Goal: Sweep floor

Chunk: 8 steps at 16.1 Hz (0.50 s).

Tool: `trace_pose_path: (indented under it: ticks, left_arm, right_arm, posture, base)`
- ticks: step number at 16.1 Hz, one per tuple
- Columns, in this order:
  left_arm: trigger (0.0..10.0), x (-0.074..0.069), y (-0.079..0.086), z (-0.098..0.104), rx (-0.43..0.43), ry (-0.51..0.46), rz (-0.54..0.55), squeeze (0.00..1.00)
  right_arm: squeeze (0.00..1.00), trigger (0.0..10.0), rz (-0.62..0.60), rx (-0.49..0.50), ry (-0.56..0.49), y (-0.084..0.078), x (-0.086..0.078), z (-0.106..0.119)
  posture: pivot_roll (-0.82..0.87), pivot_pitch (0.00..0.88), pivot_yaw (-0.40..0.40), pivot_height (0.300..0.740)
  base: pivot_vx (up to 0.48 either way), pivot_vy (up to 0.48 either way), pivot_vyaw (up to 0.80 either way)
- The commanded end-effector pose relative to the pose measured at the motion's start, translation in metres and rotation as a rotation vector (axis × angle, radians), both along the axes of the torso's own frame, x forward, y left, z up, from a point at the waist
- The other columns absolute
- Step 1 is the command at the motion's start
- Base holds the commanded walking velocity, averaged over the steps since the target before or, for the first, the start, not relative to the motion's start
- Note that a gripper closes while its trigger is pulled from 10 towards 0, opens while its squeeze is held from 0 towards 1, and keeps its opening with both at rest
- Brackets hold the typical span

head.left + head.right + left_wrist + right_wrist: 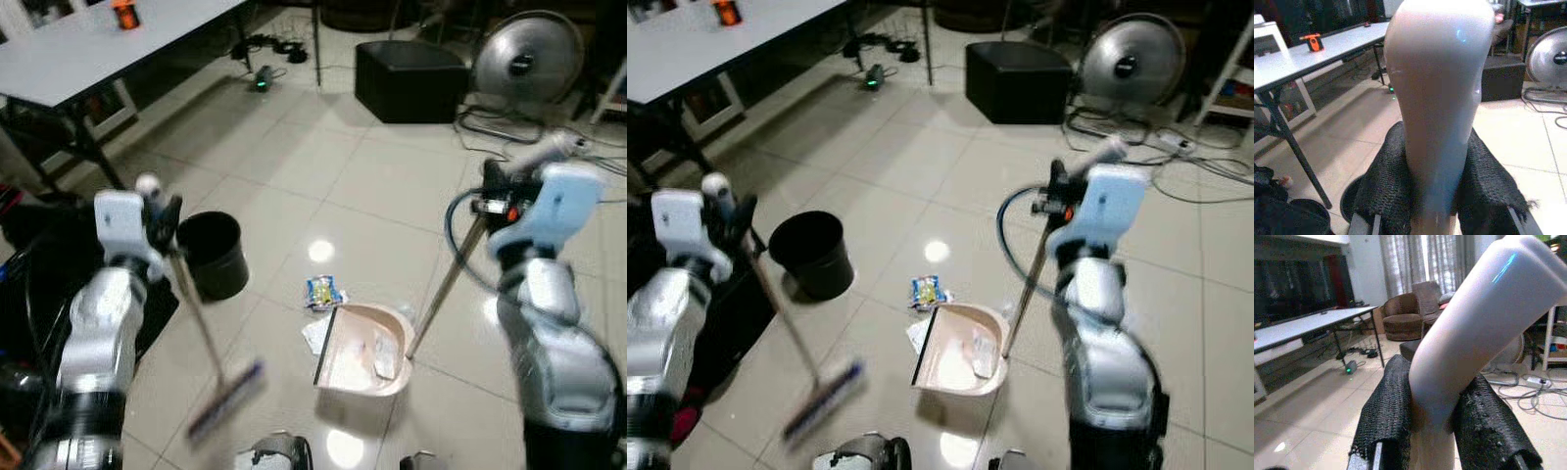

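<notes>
Glossy pale tiled floor (pixel 294 166), with a grey desk (pixel 88 49) at the far left carrying a small orange object (pixel 124 14). Beyond, a black box (pixel 407 78), a round fan (pixel 527 59) and loose cables (pixel 509 127). Near the middle of the floor, a black bin (pixel 213 255). Just beside it, toward the right, a pink dustpan (pixel 361 350) held just above the tiles, holding pale scraps, with a small blue-and-yellow wrapper (pixel 323 291) at its far edge. Left hand (pixel 162 223) clamped on the broom handle (pixel 191 304); broom head (pixel 227 397) blurred, apparently at floor level left of the dustpan. Right hand (pixel 495 196) closed around the dustpan's long handle (pixel 446 284), held tilted.
</notes>
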<state>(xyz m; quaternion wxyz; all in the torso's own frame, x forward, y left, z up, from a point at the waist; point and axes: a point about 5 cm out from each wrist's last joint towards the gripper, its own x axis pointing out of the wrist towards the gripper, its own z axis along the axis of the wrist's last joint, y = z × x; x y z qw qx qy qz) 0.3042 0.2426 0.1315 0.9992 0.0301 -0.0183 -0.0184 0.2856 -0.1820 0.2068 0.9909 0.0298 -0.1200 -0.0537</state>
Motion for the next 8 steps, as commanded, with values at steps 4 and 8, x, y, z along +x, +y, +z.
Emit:
trace_pose_path:
  ticks: [4,8]
  left_arm:
    - [10.0,-0.016,-0.016,0.018,0.054,-0.035,-0.056,0.0]
    - [10.0,-0.023,-0.025,0.019,0.052,-0.041,-0.066,0.0]
  right_arm:
    - [0.0,10.0,0.046,0.052,-0.141,-0.002,0.005,0.058]
    - [0.0,10.0,0.054,0.07,-0.154,-0.004,0.008,0.073]
  posture:
    - [0.05,0.0,0.114,0.74]
    - [0.05,0.0,0.117,0.74]
  base:
    - [0.0,0.0,0.6]
    - [0.0,0.0,0.75]
